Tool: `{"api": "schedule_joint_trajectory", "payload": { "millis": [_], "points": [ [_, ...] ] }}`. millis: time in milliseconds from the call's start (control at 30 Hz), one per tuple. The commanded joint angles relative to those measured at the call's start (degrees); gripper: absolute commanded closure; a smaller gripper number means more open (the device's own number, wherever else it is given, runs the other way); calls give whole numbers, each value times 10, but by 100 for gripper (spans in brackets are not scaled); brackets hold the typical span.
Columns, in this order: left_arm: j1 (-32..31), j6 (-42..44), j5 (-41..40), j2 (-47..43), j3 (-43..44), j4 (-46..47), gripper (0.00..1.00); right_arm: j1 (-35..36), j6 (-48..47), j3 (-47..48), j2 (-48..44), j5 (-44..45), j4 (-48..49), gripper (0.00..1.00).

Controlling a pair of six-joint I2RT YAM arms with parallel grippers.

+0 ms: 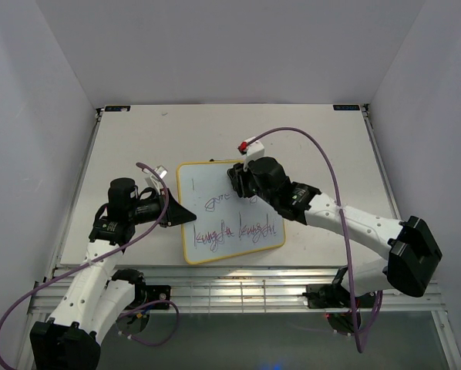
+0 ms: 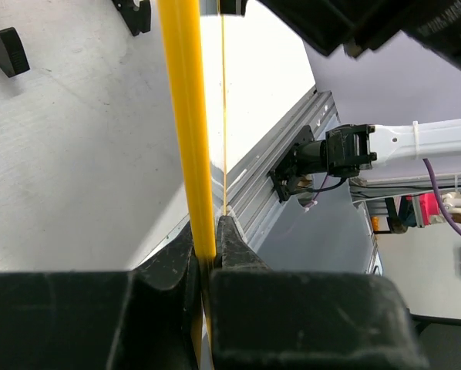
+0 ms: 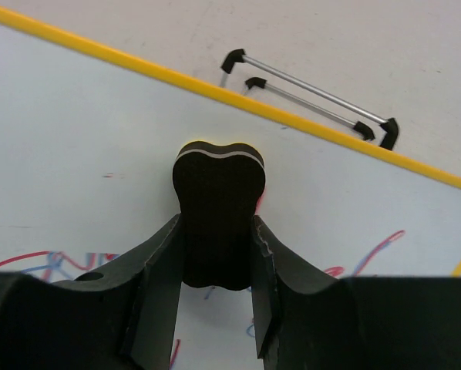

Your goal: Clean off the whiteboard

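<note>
The whiteboard (image 1: 202,183) is held up over mid-bench (image 1: 130,146), its left frame edge pinched by the left gripper (image 1: 183,215), while the right gripper (image 3: 215,225) clamps a black eraser (image 3: 219,173) against the upper writing; wiping well probably needs flat, firm strokes, and only the overhead view shows how far the scrawl extends.

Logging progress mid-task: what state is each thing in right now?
Whiteboard: held up at a tilt, writing across middle and lower part.
Eraser: clamped, at the board's upper part.
Left gripper: shut on the whiteboard's yellow edge.
Right gripper: shut on the eraser.
</note>
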Motion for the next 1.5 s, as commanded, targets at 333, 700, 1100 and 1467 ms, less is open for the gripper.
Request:
{"api": "schedule_joint_trajectory", "payload": {
  "millis": [333, 700, 1100, 1467],
  "points": [
    [-10, 31, 65, -26, 8, 56, 100, 79, -22, 164, 104, -60, -48, 66],
    [-12, 28, 55, -34, 7, 56, 100, 137, -2, 247, 176, -33, -83, 66],
    [-11, 25, 38, -41, 7, 54, 100, 135, 57, -32, 33, 56, -54, 66],
    [-12, 26, 38, -38, 6, 52, 100, 62, 54, -160, -69, 78, -28, 65]
  ]
}}
